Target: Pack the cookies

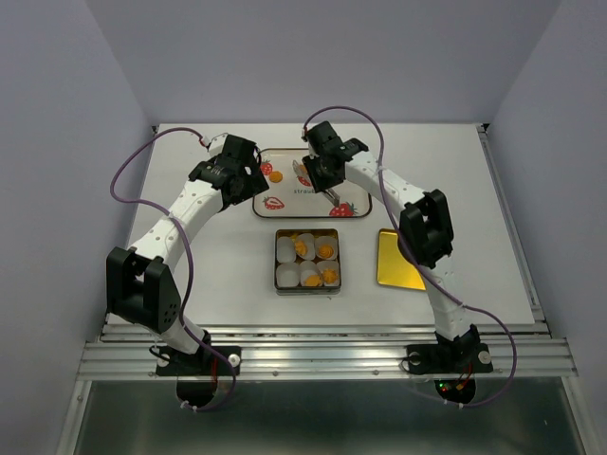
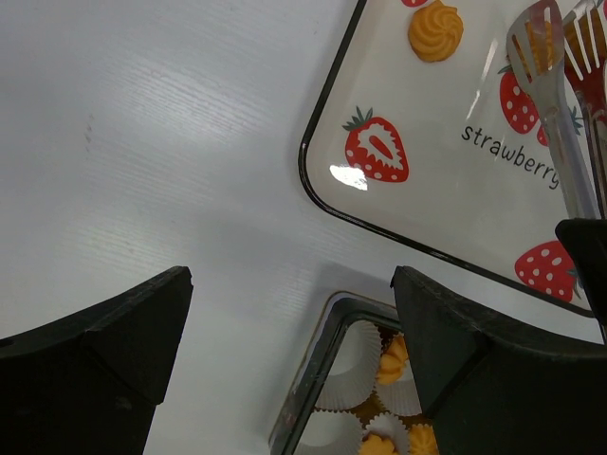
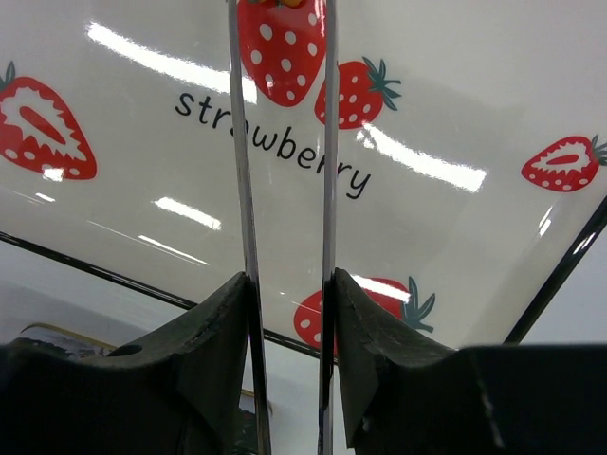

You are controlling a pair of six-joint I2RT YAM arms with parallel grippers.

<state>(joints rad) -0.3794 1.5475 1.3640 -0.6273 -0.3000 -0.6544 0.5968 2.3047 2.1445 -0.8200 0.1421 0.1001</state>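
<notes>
While our right gripper (image 3: 289,284) clamps the tongs (image 3: 329,142) above the tray (image 2: 446,218), we should squeeze slowly, centring tips on the cookie (image 2: 436,29) lying on the tray; left gripper (image 2: 289,284) hovers beside the tray, fingers spread wide.

Left gripper (image 2: 289,313) spread wide, hovering; right gripper (image 3: 289,299) apparently pinches tongs (image 3: 328,142); both arms extended forward.

Overhead looks down; both wrist views (close) share tray (image 2: 427,95).

the tongs (image 3: 330,142) have their tips cut off by the right wrist view's top edge.
</notes>
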